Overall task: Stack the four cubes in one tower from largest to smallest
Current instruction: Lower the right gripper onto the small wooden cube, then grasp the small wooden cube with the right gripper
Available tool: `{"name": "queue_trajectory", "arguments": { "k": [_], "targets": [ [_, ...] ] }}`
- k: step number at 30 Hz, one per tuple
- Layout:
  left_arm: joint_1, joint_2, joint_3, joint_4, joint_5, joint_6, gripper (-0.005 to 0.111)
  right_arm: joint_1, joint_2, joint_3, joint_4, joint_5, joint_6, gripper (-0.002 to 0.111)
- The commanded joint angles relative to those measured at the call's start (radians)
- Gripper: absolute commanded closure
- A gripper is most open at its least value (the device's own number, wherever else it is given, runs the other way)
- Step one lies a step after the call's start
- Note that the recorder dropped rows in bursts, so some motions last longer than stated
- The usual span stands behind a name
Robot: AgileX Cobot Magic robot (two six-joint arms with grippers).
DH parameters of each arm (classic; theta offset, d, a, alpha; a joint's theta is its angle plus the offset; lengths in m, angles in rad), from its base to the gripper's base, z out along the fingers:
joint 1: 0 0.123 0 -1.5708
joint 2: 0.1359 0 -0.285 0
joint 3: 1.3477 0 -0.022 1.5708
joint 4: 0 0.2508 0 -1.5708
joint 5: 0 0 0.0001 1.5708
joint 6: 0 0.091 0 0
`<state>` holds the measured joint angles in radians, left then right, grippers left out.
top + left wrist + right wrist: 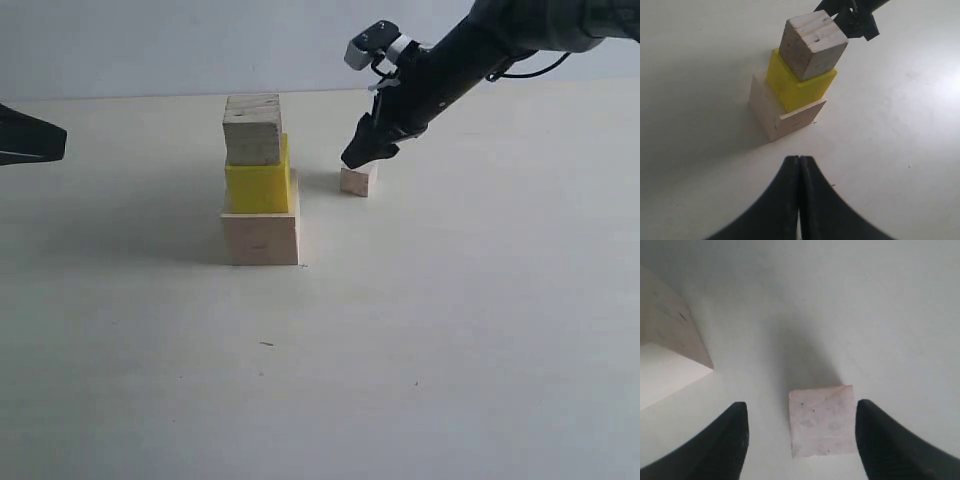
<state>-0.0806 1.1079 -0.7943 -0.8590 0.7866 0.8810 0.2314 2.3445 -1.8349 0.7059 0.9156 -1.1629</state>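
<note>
At the far left the left hand (799,161) was seen clenched, its fingers pressed together with nothing between them, well apart from the cubes. Near the middle of the bench (450,340) a stack of three was seen: the large cube (261,237) on the bench, the yellow cube (258,187) on it, and a wood cube (252,130) on top, turned slightly askew. Just right of the stack the smallest cube (358,181) was seen on the bench, apart from it, and the right hand (364,152) was poised over it, released, a finger at either side.
</note>
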Motion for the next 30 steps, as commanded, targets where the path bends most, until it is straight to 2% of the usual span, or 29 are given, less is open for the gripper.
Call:
{"name": "queue_trajectory", "arguments": {
  "k": [1, 7, 15, 24, 30],
  "targets": [
    [-0.002, -0.002, 0.001, -0.010, 0.003, 0.001, 0.107, 0.001, 0.030, 0.002, -0.002, -0.016, -0.047, 0.049],
    [-0.002, -0.002, 0.001, -0.010, 0.003, 0.001, 0.107, 0.001, 0.060, 0.002, -0.004, -0.031, -0.047, 0.049],
    [-0.002, -0.002, 0.001, -0.008, 0.003, 0.001, 0.107, 0.001, 0.064, 0.002, -0.005, -0.002, -0.045, 0.072],
    [-0.002, -0.002, 0.001, -0.008, 0.003, 0.001, 0.107, 0.001, 0.064, 0.002, -0.008, 0.027, -0.045, 0.076],
    [-0.002, -0.002, 0.001, -0.006, 0.003, 0.001, 0.107, 0.001, 0.055, 0.002, -0.030, 0.087, -0.043, 0.100]
  ]
}}
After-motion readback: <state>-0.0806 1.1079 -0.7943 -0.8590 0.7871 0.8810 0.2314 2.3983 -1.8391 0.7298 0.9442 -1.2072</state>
